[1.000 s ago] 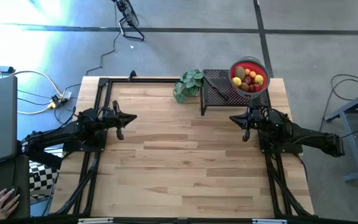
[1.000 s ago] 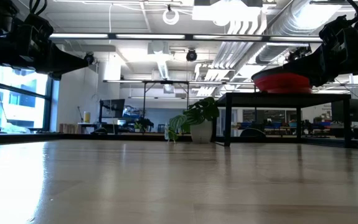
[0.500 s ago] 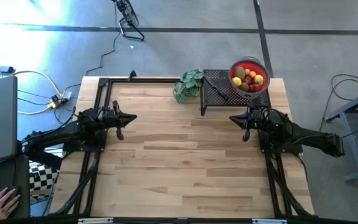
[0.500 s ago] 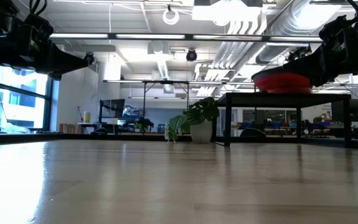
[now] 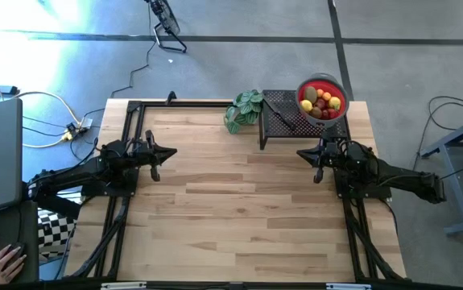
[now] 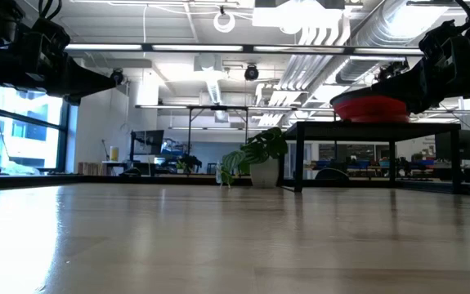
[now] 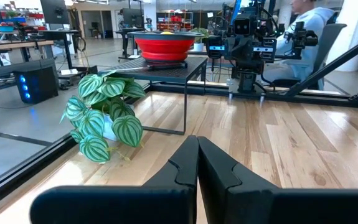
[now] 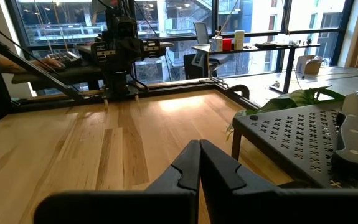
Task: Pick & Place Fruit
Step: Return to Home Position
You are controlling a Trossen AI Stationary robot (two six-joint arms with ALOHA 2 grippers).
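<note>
Filling red bowl point(image 5: 320, 80), fruit point(image 5: 321, 103) shows overhead, not in low view.

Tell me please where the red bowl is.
High view: the red bowl sits on the black perforated stand at the far right of the table, beside the leafy plant.

A leafy plant point(image 5: 244, 109) stands beside a black rack point(image 5: 279, 121), perhaps touching.
</note>
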